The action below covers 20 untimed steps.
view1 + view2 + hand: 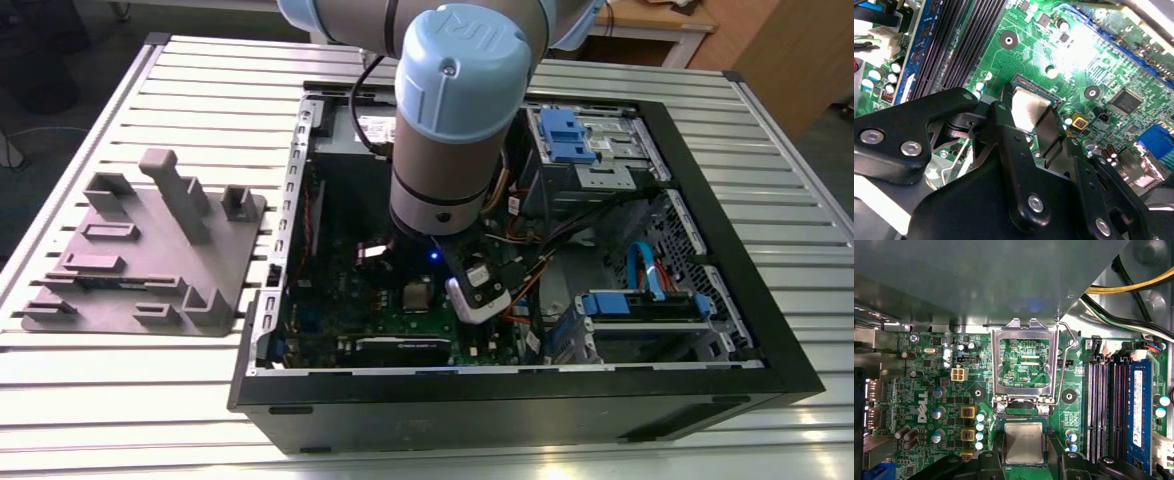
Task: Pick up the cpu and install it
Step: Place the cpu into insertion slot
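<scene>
**Open computer case [534,405] and grey fixture [147,250] on worktop [120,395]**

The black case lies mid-worktop. The fixture lies apart from it, near the worktop edge at the exterior view's left. Inside the case, a green motherboard [929,390] carries a metal socket frame [1024,329], swung open, near black memory slots [1106,405]. Blue drive brackets [567,135] sit toward a far case corner.
</scene>
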{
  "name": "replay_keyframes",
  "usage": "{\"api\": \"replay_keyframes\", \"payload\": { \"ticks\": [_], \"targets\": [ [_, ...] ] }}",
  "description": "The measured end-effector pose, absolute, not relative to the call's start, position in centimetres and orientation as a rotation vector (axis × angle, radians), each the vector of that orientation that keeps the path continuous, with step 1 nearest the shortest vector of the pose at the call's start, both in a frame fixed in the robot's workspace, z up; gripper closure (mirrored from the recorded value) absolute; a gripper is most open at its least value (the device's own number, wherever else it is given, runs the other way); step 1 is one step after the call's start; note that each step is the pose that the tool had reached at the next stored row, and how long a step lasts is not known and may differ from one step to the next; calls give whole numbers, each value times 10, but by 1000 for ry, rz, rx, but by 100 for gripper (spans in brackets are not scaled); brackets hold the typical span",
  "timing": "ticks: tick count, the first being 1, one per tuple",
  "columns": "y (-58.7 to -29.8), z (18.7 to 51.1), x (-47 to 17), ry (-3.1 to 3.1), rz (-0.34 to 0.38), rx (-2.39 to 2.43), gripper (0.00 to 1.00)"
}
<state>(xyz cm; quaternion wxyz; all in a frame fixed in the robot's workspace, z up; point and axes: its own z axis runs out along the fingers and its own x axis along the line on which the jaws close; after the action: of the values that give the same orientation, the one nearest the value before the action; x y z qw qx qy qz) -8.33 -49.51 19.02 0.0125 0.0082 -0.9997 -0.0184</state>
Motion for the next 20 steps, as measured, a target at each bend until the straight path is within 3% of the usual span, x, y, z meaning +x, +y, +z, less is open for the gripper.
{"api": "replay_keyframes", "payload": {
  "ticks": [20],
  "targets": [
    [-495, 190, -83, -3116, -57, 29, 59]
  ]
}}
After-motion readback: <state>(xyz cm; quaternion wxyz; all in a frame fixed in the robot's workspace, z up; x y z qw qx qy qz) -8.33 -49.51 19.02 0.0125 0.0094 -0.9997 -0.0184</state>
